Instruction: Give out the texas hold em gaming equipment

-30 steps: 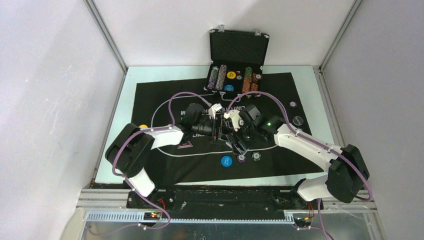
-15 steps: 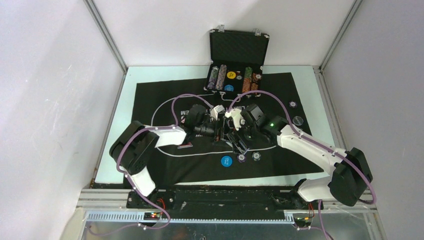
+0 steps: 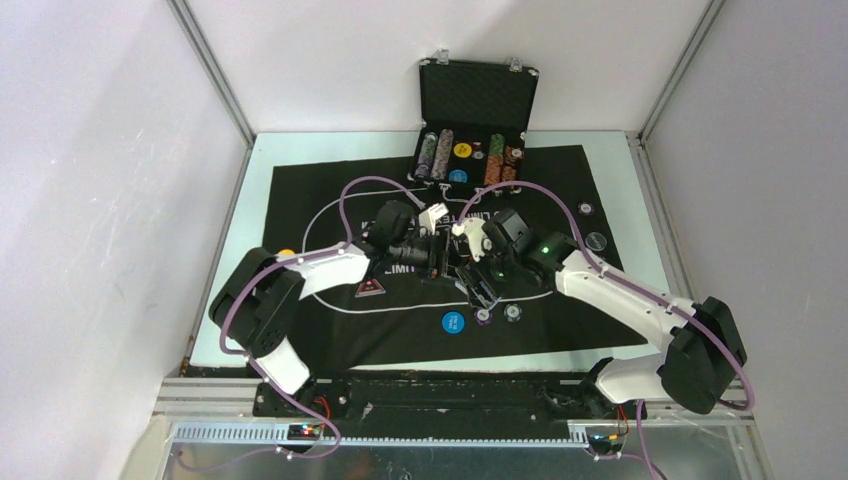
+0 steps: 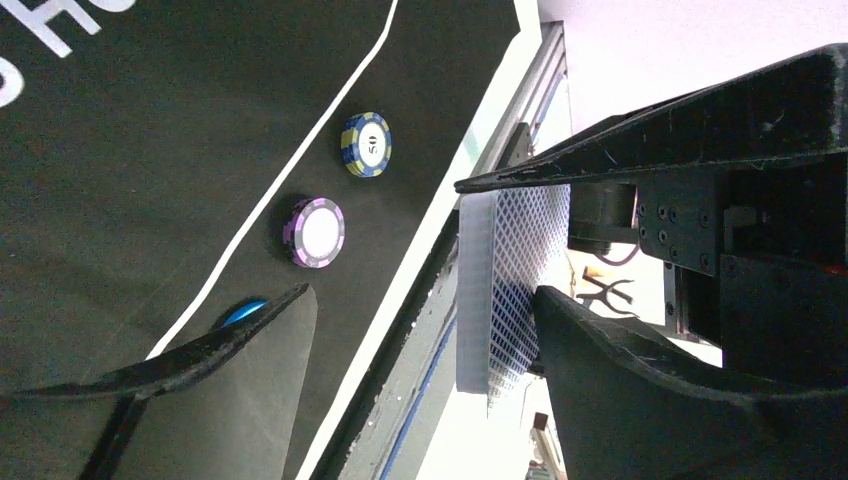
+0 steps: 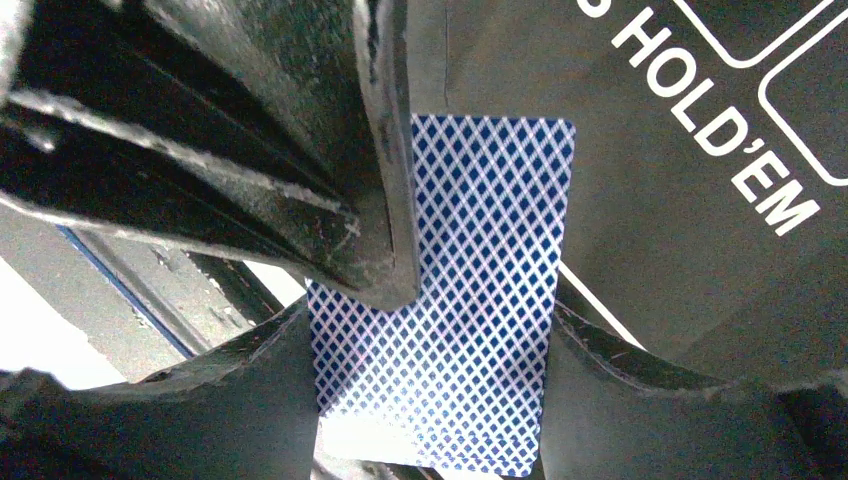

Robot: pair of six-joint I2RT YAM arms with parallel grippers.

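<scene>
With the card deck [image 5: 470, 300] pinched above the mat [image 5: 690, 260] by the right tool [image 5: 435, 355] and straddled by the spread left tool [image 4: 420, 300], several cards could be dragged off together and spilled.

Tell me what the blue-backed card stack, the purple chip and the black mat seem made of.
Card stack: probably coated paper or plastic, crisp printed diamonds. Purple chip: likely moulded plastic or clay composite, striped rim. Mat: felt-like fabric, matte, white print.
</scene>
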